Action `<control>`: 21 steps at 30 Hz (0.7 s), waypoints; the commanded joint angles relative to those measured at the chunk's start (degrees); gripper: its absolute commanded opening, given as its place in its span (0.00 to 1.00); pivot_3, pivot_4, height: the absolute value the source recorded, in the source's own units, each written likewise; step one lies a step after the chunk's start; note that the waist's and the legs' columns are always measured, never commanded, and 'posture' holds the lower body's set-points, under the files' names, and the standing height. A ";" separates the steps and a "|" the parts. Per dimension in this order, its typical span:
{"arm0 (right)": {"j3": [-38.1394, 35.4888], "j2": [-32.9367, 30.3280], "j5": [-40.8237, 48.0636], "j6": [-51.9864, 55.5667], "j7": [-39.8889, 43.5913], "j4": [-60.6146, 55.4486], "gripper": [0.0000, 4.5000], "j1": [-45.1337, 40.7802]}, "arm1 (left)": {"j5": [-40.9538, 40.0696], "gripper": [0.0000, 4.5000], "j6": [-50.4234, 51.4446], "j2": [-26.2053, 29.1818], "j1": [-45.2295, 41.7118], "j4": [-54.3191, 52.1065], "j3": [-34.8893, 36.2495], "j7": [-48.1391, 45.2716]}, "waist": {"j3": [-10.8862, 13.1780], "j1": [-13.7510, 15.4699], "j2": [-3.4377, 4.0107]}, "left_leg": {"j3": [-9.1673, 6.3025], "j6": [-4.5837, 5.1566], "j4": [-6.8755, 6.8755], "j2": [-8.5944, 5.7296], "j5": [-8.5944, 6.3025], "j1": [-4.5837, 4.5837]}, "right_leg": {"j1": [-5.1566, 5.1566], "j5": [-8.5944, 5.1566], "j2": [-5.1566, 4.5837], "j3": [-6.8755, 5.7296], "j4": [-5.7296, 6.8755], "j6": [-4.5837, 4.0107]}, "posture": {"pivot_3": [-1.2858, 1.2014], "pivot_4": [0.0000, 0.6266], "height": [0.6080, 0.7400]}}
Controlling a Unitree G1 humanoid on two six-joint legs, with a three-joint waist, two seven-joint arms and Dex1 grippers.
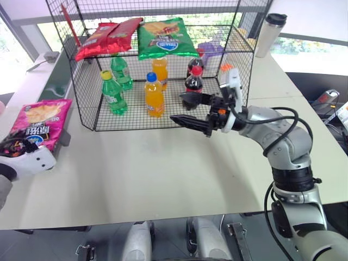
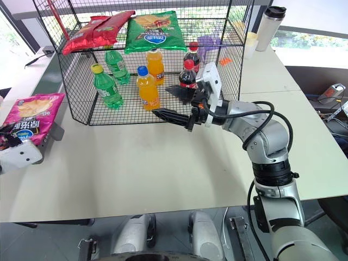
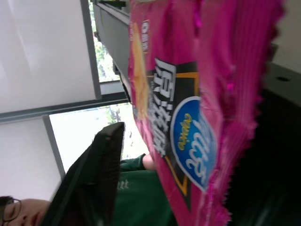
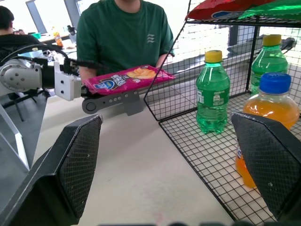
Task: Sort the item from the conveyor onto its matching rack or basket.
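- Chip bag (image 1: pixel 39 123): glossy magenta-pink, yellow chips printed near top end, black panel w/ white characters, blue oval logo w/ white script, crimped zigzag edge seen close in left wrist view.
- Bag sits at far left of scene, on the conveyor at the counter's (image 1: pixel 163 168) left part, lying roughly flat, front face up.
- Left hand (image 1: pixel 16 149): fingers around the bag's near end – still closing, not yet holding it. One black finger (image 3: pixel 94 179) shows beside the bag in left wrist view; other one hidden behind bag.
- From right wrist view the bag (image 4: pixel 126 76) lies level on the conveyor, above its grey perforated rail, in front of a person in a green shirt (image 4: pixel 123 33).
- Right hand (image 1: pixel 190 111): fingers spread wide, nothing between them, pointing to robot's left, hanging over counter just in front of the rack's (image 1: pixel 87 103) lower front edge.
- Rack: black wire mesh, on counter's far part. Upper shelf carries red bags (image 1: pixel 106 37) and a green bag (image 1: pixel 164 38).
- Mesh floor: two green bottles (image 1: pixel 113 92), two orange bottles (image 1: pixel 154 95), two cola bottles (image 1: pixel 193 81), all upright.
- Conveyor (image 1: pixel 60 76): dark green strip w/ grey rail, left of rack, partly hidden by the bag and left hand.
- Steel tumbler (image 1: pixel 269 33) w/ black lid on counter, right of rack.
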 commanded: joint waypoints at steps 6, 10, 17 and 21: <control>-1.20 -0.55 0.05 -1.56 -0.35 -2.04 1.00 -0.18 | 0.90 0.01 2.83 0.69 -0.43 -0.71 0.18 1.08 | 0.00 -0.08 -0.01 | 0.00 0.00 -0.01 0.01 0.00 0.00 | -0.01 0.07 0.01 0.00 0.01 0.12 | 0.52 0.24 1.00; -1.11 -0.40 -0.26 -2.10 -0.40 -1.70 1.00 -0.05 | 0.27 0.01 3.39 2.08 -0.89 -2.33 2.52 0.45 | 0.00 -0.06 -0.01 | 0.00 0.00 0.00 0.01 0.00 0.00 | -0.01 0.08 0.01 0.00 0.02 0.15 | 0.52 0.24 1.00; -1.95 -0.42 -0.78 -3.61 -0.53 0.55 1.00 -0.41 | -21.15 0.01 16.52 8.34 -9.95 -11.20 16.20 -19.99 | -0.01 -0.01 -0.11 | -0.02 0.00 0.04 0.00 0.00 -0.03 | 0.00 0.00 0.00 -0.01 0.02 0.00 | 0.52 0.24 1.00; -2.62 -0.27 -0.88 -4.75 -0.27 2.54 1.00 -1.06 | -35.59 0.01 30.41 12.65 -15.72 -14.62 22.95 -32.84 | 0.02 -0.16 -0.03 | -0.01 0.00 0.05 -0.02 0.00 -0.02 | 0.00 0.08 0.03 0.00 0.01 0.16 | 0.52 0.24 1.00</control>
